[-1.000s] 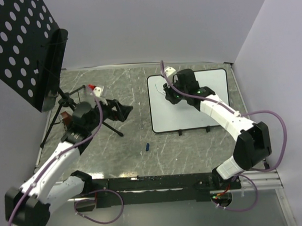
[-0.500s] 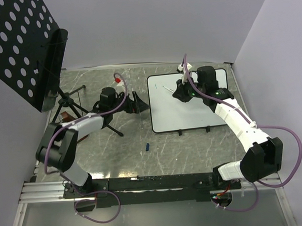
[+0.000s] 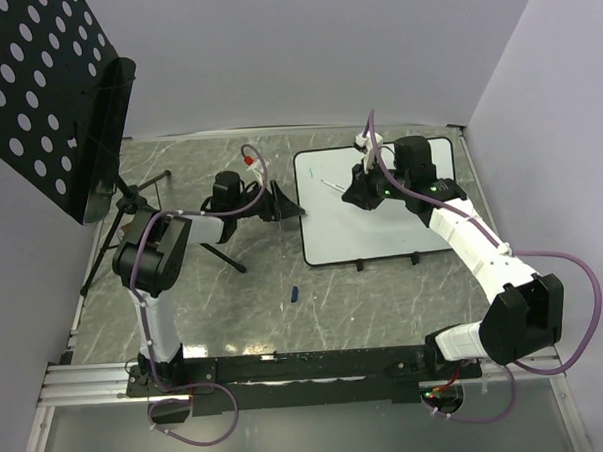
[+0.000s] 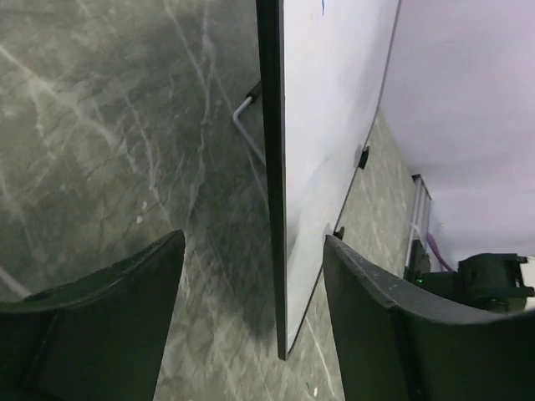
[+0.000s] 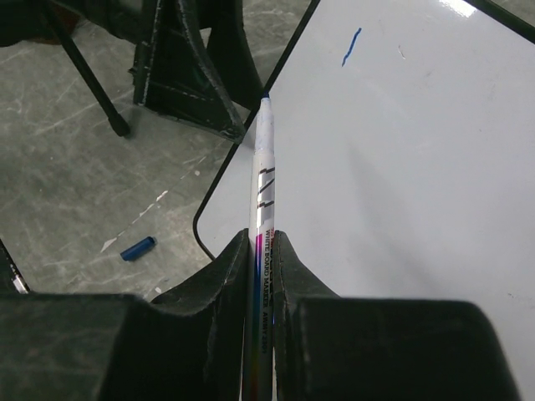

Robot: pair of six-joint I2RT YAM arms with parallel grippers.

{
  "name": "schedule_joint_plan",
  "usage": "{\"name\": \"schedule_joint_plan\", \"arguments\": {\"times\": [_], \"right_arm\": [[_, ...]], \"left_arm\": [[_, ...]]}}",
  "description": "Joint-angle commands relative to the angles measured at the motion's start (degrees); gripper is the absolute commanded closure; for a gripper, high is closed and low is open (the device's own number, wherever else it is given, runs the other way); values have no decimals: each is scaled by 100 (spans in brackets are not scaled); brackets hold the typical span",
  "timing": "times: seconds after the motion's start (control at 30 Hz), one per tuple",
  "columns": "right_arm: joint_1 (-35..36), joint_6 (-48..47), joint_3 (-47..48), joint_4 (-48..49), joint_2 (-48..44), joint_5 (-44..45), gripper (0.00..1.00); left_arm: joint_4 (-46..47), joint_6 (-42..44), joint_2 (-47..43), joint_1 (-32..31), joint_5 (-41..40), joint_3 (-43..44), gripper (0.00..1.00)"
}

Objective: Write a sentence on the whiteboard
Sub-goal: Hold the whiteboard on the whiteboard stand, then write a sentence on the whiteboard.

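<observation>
On the marbled table (image 3: 385,302), left gripper (image 4: 251,242) gapes astride the whiteboard (image 3: 382,232); right gripper (image 5: 261,241) pinches a marker (image 5: 264,167)

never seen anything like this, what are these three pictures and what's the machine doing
These are two robot arms bolted at a table's near edge, each ending in a two-finger pincer. The wide picture is from a fixed camera above and behind them; the other two are from a camera on each wrist. On the table lie a whiteboard and a small blue piece; a black perforated panel stands at the left. The right pincer is shut on a marker over the board, which bears one short blue stroke. The left pincer is open, straddling the board's left edge.
</observation>
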Motion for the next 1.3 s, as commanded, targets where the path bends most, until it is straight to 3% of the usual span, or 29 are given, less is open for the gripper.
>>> {"name": "schedule_joint_plan", "arguments": {"times": [0.0, 0.2, 0.23, 0.37, 0.5, 0.8, 1.27], "right_arm": [[-56, 52, -36, 209, -233, -221, 100], [-56, 35, -18, 209, -145, -247, 100], [-47, 35, -10, 209, -136, -247, 100], [-56, 26, -10, 192, -119, -256, 100], [-56, 8, -27, 174, -119, -265, 100], [-47, -281, 184, -177, -48, -151, 100], [392, -343, 720, -415, 66, 983, 100]], "left_arm": [[1187, -280, 178, 9, 585, 287, 31], [1451, -368, 442, 1, 1007, 567, 41], [1590, -412, 503, 1, 1129, 603, 49], [1803, -615, 689, -17, 1262, 700, 63], [1460, -368, 680, -34, 1219, 735, 99], [414, 1275, -356, -280, 410, 331, 99], [625, 1258, -805, -421, 32, -170, 99]]}}
